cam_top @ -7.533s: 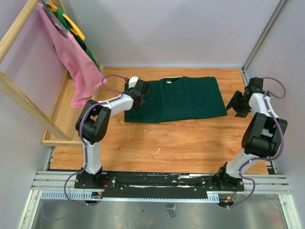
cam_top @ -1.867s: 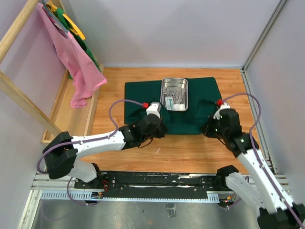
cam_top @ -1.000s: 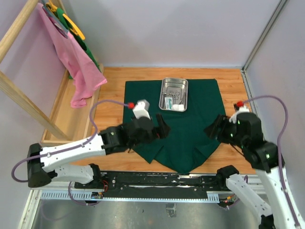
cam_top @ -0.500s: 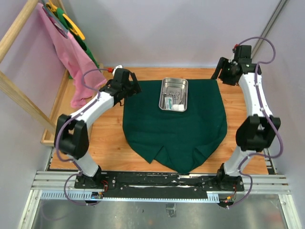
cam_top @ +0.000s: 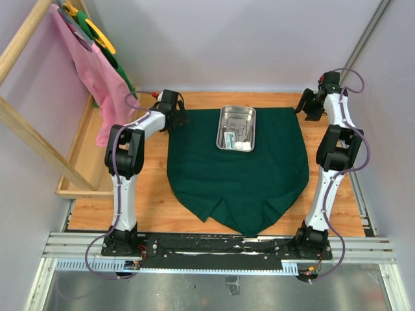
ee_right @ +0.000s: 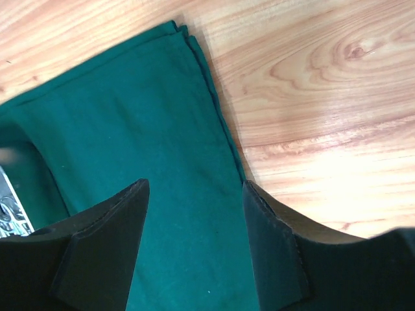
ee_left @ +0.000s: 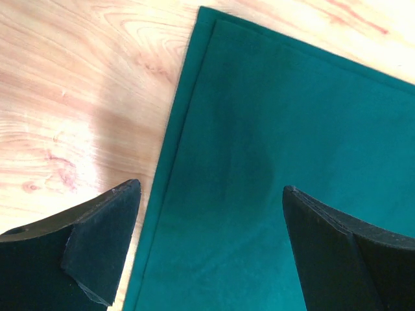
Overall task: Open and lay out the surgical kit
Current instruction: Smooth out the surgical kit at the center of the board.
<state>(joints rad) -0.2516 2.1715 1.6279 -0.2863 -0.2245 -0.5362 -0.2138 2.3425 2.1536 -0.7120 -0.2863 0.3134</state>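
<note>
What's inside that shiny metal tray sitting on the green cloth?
The steel tray holds thin steel instruments, a small white packet and a white gauze wad. Whatever lies beneath them, and how many instruments there are, can't be made out.

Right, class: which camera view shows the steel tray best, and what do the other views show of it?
The top view: the tray sits whole on the green cloth, its contents visible. The right wrist view catches only a shiny sliver at its left edge; the left wrist view shows cloth and table, no tray.
</note>
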